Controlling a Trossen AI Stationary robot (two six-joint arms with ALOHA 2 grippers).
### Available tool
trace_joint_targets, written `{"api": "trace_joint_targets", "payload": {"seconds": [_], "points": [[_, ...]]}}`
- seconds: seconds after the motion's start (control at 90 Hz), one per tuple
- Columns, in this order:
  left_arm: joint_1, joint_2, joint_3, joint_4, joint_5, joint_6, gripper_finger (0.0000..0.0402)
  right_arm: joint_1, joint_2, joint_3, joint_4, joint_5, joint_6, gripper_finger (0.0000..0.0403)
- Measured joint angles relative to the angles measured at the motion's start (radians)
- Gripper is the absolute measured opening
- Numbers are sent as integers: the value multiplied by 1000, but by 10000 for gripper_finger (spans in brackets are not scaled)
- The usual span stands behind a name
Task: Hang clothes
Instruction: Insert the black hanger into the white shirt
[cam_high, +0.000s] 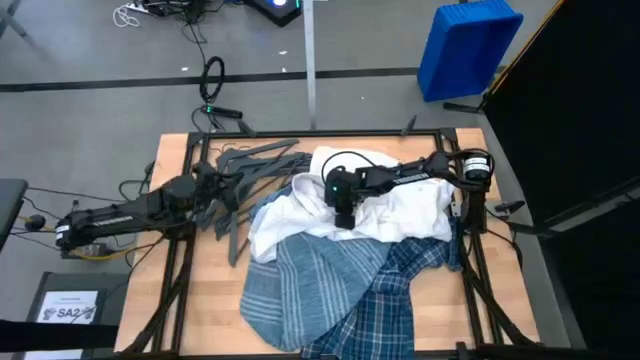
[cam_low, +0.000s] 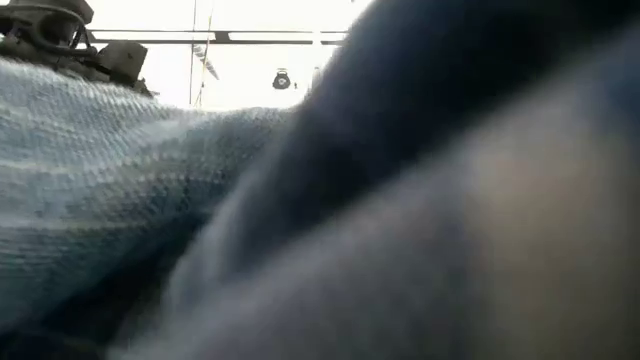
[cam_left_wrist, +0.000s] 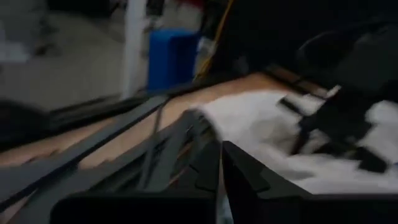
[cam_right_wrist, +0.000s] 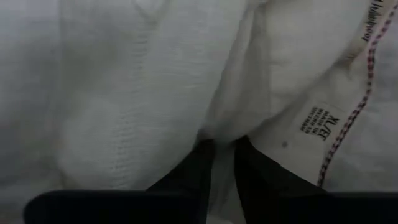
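The clothes lie in a heap on the table. The white shirt (cam_high: 405, 205) is on top at the far right, the light striped shirt (cam_high: 300, 285) is near the front, and the plaid shirt (cam_high: 400, 300) is beside it. My right gripper (cam_high: 345, 217) points down into the white shirt, shut on its cloth (cam_right_wrist: 222, 163). A pile of dark grey hangers (cam_high: 245, 165) lies at the far left of the table. My left gripper (cam_high: 212, 187) sits low among the hangers, its fingers (cam_left_wrist: 249, 177) shut. My right gripper pinches a raised fold of the white shirt (cam_right_wrist: 221, 134) between its two fingers, coming from above. The fold is close to the sewn-in size label (cam_right_wrist: 323, 127). The rest of the shirt lies slack on the heap. My left gripper lies among the hangers (cam_left_wrist: 155, 155); I cannot tell whether it touches one.
Striped cloth (cam_low: 110, 170) lies right against the low camera and blocks most of that view. A dark frame (cam_high: 185, 250) runs around the table's edges. A blue bin (cam_high: 465, 45) stands on the floor beyond the far right corner. Bare wood (cam_high: 215, 300) shows at the near left.
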Motion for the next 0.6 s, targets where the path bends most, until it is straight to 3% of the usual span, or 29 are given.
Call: {"api": "trace_joint_targets", "payload": {"seconds": [0.233, 0.456, 0.6], "points": [[0, 117, 122, -180, -34, -75, 1, -6, 3, -5, 66, -24, -17, 37], [-1, 205, 125, -152, -33, -78, 1, -27, -18, -9, 62, -27, -16, 34], [-1, 238, 125, -114, -31, -68, 1, -36, -96, -11, 72, -23, -30, 34]]}}
